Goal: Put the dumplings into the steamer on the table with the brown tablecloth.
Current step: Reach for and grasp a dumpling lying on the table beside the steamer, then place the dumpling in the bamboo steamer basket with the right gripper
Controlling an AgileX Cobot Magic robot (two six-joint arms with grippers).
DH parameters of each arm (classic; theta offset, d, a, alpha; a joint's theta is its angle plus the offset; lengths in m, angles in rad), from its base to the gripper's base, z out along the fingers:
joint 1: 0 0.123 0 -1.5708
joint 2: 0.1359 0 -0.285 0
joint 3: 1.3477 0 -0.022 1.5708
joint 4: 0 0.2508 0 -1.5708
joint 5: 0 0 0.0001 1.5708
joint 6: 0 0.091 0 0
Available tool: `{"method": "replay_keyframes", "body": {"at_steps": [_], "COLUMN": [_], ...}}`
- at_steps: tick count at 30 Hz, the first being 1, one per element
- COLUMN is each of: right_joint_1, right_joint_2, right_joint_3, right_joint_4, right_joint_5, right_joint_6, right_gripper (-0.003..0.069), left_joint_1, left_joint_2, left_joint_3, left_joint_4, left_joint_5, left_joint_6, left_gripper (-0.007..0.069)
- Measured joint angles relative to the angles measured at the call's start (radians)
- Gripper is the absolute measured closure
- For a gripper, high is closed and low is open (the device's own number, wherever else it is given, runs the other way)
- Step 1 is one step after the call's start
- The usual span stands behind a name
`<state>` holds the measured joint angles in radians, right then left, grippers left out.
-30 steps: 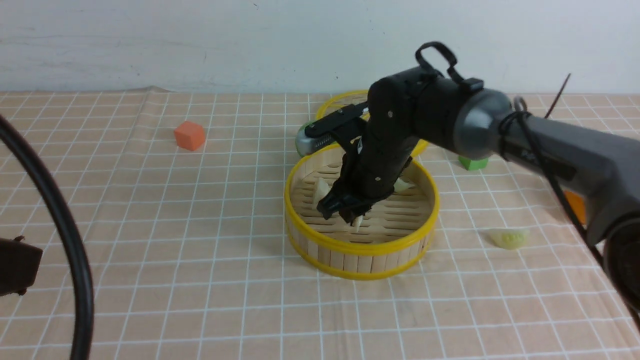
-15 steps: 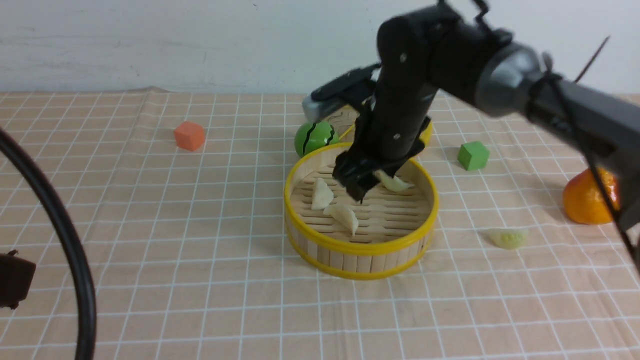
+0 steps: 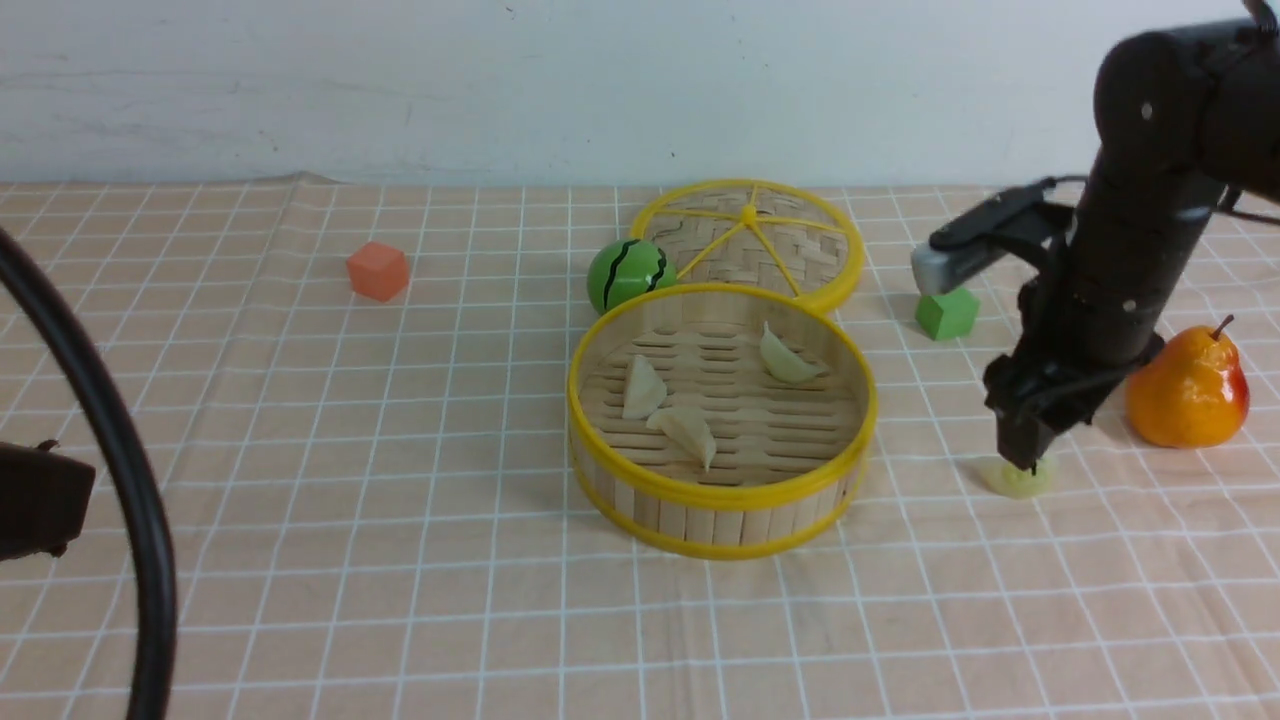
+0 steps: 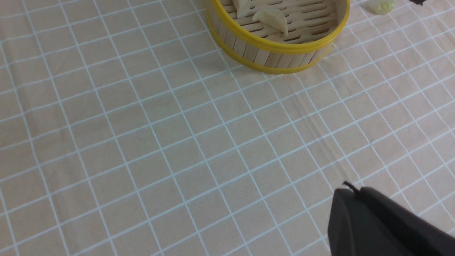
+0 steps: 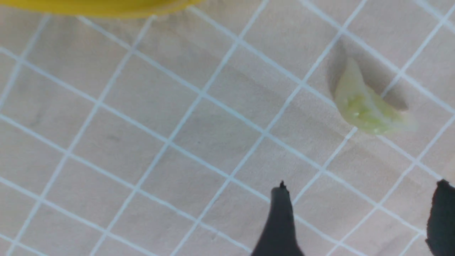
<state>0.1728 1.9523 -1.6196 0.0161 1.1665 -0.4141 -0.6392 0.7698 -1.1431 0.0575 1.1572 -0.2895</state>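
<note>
The round bamboo steamer (image 3: 720, 505) stands mid-table on the brown tablecloth (image 3: 400, 450). Three dumplings lie on its slats: two cream ones (image 3: 643, 387) (image 3: 690, 432) and a paler one (image 3: 785, 358). A pale green dumpling (image 3: 1020, 478) lies on the cloth to the steamer's right. My right gripper (image 3: 1025, 455) hangs just above that dumpling, open and empty. In the right wrist view the dumpling (image 5: 366, 106) lies ahead of the spread right gripper (image 5: 360, 188), not between its fingers. My left gripper (image 4: 350, 188) is shut and empty, high over bare cloth, well short of the steamer (image 4: 277, 57).
The flat woven lid (image 3: 750, 235) lies behind the steamer, touching it, with a green striped ball (image 3: 627, 275) beside it. An orange cube (image 3: 378, 270) sits far left, a green cube (image 3: 945, 312) and a pear (image 3: 1190, 385) right. A black cable (image 3: 120, 450) crosses the left foreground.
My right gripper let go of a cream dumpling inside the steamer, opened, rose, and swung right to hang over the green dumpling. The left arm barely moved.
</note>
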Motion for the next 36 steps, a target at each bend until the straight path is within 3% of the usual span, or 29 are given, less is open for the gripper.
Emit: {"method": "replay_keyframes", "body": {"at_steps": [9, 17, 19, 20, 21, 23, 32, 36], "right_joint_1": [-0.011, -0.011, -0.011, -0.011, -0.011, -0.011, -0.008, 0.046], "right_joint_2": [0.122, 0.162, 0.164, 0.164, 0.164, 0.164, 0.152, 0.072], "right_joint_3": [0.019, 0.02, 0.02, 0.02, 0.02, 0.02, -0.026, -0.144], "right_joint_4": [-0.067, -0.135, -0.138, -0.138, -0.137, -0.121, -0.064, 0.065], "right_joint_5": [-0.203, -0.215, -0.209, -0.209, -0.206, -0.205, -0.114, -0.052], "right_joint_6": [-0.057, -0.119, -0.121, -0.121, -0.121, -0.122, -0.114, -0.035], "right_gripper": [0.0141, 0.0202, 0.0305, 0.0305, 0.0391, 0.0475, 0.0468, 0.0468], "left_joint_1": [0.0, 0.0, 0.0, 0.0, 0.0, 0.0, 0.0, 0.0], "left_joint_2": [0.032, 0.105, 0.134, 0.138, 0.149, 0.162, 0.163, 0.161], "left_joint_3": [0.0, 0.0, 0.0, 0.0, 0.0, 0.0, 0.0, 0.0], "left_joint_4": [-0.002, -0.043, -0.057, -0.057, -0.057, -0.057, -0.057, -0.057], "left_joint_5": [-0.003, -0.002, -0.002, -0.002, -0.002, -0.002, -0.003, -0.003], "left_joint_6": [0.0, 0.0, 0.003, 0.003, 0.003, 0.007, 0.03, 0.043], "left_gripper": [0.0635, 0.0628, 0.0627, 0.0627, 0.0626, 0.0624, 0.0622, 0.0622]}}
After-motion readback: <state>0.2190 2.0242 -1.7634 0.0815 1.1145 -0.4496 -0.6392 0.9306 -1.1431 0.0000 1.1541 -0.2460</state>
